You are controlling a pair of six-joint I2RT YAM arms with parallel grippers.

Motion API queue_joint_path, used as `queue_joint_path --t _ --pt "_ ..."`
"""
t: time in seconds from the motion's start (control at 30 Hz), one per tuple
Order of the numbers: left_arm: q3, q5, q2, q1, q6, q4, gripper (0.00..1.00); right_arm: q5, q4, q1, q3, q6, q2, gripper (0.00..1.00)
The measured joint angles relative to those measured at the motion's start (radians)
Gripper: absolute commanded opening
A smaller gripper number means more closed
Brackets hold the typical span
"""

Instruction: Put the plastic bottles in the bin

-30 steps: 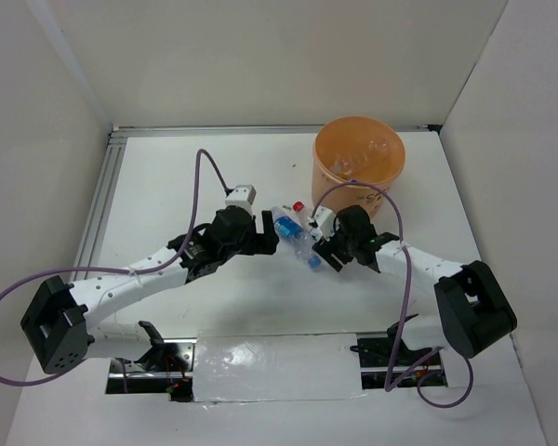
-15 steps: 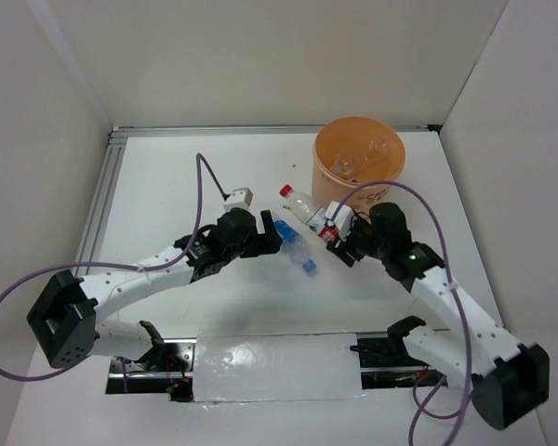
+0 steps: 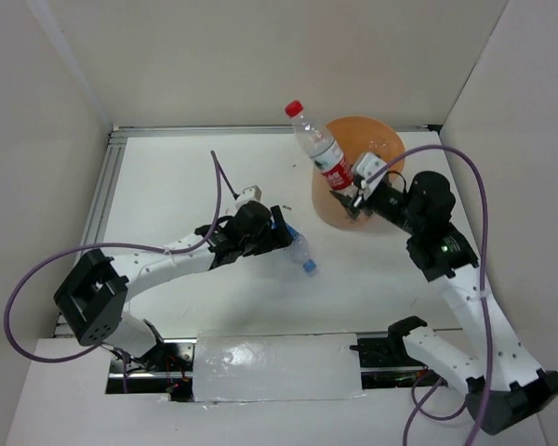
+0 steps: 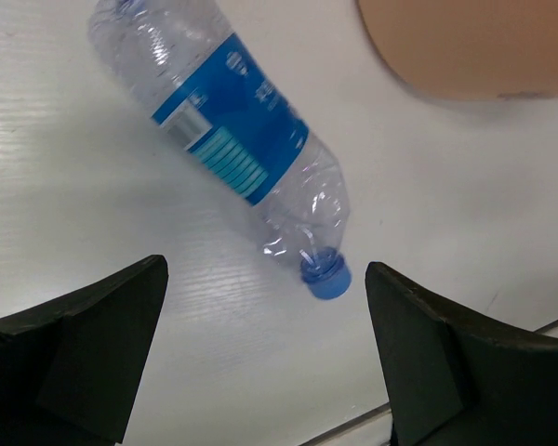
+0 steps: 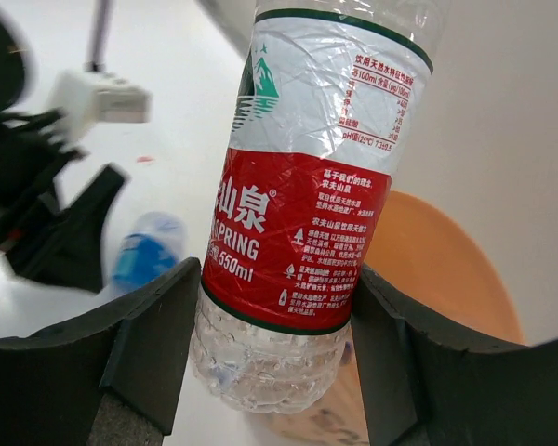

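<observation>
Bottle with the red label (image 5: 293, 232) is off the counter (image 3: 186, 177) now. A second ago it lay next to the blue one, and the right gripper (image 3: 355, 195), clamped on its lower body, has swung it up high, red cap pointing away from the gripper. The orange bin (image 3: 391, 153) sits right by that gripper, so I'd guess the drop is close. Left gripper (image 4: 265, 325) hangs spread wide, with the blue-label bottle (image 4: 237, 139) lying just ahead of its tips. Count: two bottles showing, one bin. Can see something clear inside it.
</observation>
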Motion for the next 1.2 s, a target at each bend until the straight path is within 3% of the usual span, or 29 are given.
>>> queue_joint_path --t 0.07,0.13,0.17,0.2,0.23,0.3,0.5,0.57,0.63,0.67,0.77,0.8,0.93,0.97,1.03,1.07,1.1,1.2 --pt "0.04 -0.003 0.034 0.002 -0.022 -0.014 1.0 -0.007 0.055 -0.062 0.026 0.005 0.061 0.24" --pt "0.1 -0.011 0.084 0.006 -0.048 -0.038 1.0 -0.002 0.085 -0.127 0.048 0.011 0.143 0.3" --pt "0.126 -0.016 0.11 0.007 -0.058 -0.045 1.0 -0.002 0.085 -0.154 0.061 0.012 0.182 0.39" --pt "0.151 -0.019 0.135 0.008 -0.072 -0.052 1.0 -0.007 0.084 -0.187 0.076 0.012 0.223 0.65" --pt "0.176 -0.02 0.163 0.008 -0.08 -0.062 1.0 -0.021 0.08 -0.217 0.09 0.01 0.259 0.76" --pt "0.213 -0.02 0.214 0.01 -0.103 -0.077 1.0 -0.056 0.064 -0.276 0.11 0.004 0.315 0.9" --pt "0.256 -0.02 0.346 0.007 -0.153 -0.13 1.0 -0.208 0.053 -0.438 0.126 0.014 0.336 0.94" --pt "0.274 -0.021 0.383 0.002 -0.16 -0.151 0.95 -0.248 0.05 -0.455 0.126 0.024 0.313 0.94" --pt "0.298 -0.023 0.417 -0.001 -0.173 -0.166 0.84 -0.284 0.048 -0.465 0.123 0.039 0.277 0.94" --pt "0.312 -0.025 0.433 -0.002 -0.177 -0.171 0.62 -0.297 0.047 -0.466 0.12 0.043 0.256 0.94" --pt "0.355 -0.029 0.469 -0.005 -0.178 -0.172 0.39 -0.33 0.049 -0.467 0.094 0.054 0.183 0.94" --pt "0.364 -0.029 0.473 -0.005 -0.174 -0.17 0.25 -0.34 0.043 -0.468 0.079 0.056 0.156 0.94" --pt "0.375 -0.031 0.456 -0.007 -0.142 -0.163 0.03 -0.38 -0.002 -0.475 0.044 0.046 0.089 0.94" --pt "0.365 -0.035 0.44 -0.008 -0.122 -0.161 0.03 -0.392 -0.02 -0.475 0.039 0.039 0.077 0.93" --pt "0.328 -0.047 0.368 -0.011 -0.081 -0.164 0.03 -0.404 -0.045 -0.475 0.024 0.018 0.058 0.62" --pt "0.313 -0.052 0.323 -0.015 -0.056 -0.162 0.02 -0.407 -0.055 -0.475 0.013 0.006 0.048 0.38" --pt "0.287 -0.061 0.22 -0.024 0.004 -0.137 0.02 -0.405 -0.067 -0.475 -0.002 -0.002 0.036 0.04" --pt "0.285 -0.079 0.097 -0.033 0.09 -0.076 0.0 -0.374 -0.099 -0.475 -0.032 -0.002 0.017 0.0"
